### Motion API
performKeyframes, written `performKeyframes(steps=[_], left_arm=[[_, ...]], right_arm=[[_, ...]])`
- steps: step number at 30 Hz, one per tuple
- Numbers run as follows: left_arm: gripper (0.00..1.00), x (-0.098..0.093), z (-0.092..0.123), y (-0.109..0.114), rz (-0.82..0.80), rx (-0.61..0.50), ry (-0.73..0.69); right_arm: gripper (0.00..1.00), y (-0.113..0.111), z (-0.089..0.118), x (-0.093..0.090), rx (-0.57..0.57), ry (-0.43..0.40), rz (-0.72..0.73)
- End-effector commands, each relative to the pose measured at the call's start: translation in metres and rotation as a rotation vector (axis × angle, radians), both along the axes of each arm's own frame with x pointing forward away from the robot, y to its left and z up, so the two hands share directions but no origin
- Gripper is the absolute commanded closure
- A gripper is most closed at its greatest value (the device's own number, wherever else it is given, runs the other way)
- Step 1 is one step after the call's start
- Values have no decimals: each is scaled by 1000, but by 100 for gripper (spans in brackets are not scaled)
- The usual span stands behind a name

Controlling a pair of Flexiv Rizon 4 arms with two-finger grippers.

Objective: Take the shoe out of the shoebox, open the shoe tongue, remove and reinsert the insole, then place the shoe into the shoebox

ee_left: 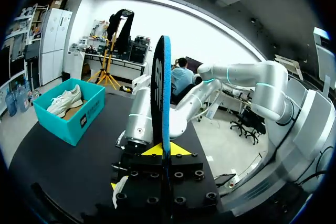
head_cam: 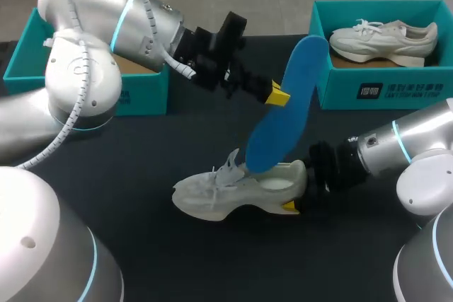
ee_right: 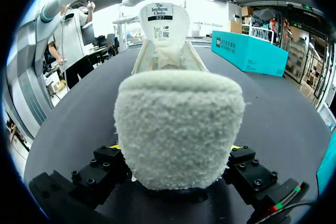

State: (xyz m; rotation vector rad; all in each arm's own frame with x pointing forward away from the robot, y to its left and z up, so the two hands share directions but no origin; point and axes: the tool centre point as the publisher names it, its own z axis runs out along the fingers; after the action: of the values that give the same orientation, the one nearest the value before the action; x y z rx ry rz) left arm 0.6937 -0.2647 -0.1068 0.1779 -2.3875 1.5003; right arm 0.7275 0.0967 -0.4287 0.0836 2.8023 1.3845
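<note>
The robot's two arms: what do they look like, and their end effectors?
Both the left arm and right arm have glossy silver-grey rounded shells with light blue glowing rings at joints. A white ribbed cable hose runs along the left one. The black left end effector and right end effector have bolted finger blocks and bright yellow tips.

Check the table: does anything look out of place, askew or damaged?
The blue insole stands out: it is out of the white shoe, held tilted on end by the left gripper, its lower end well above the shoe. The right gripper clamps the heel. Nothing looks spilled or damaged.
</note>
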Motion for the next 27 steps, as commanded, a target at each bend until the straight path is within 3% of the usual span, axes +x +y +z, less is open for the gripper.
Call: performKeyframes(steps=[1, 14, 27], left_arm=[[100, -14, 11, 0, 27, -23, 22], [100, -25, 67, 6, 58, -211, 40], [100, -25, 67, 6, 58, -211, 40]], right_arm=[[100, 1, -1, 0, -4, 0, -1], [100, 1, -1, 0, -4, 0, -1], [100, 1, -1, 0, -4, 0, -1]])
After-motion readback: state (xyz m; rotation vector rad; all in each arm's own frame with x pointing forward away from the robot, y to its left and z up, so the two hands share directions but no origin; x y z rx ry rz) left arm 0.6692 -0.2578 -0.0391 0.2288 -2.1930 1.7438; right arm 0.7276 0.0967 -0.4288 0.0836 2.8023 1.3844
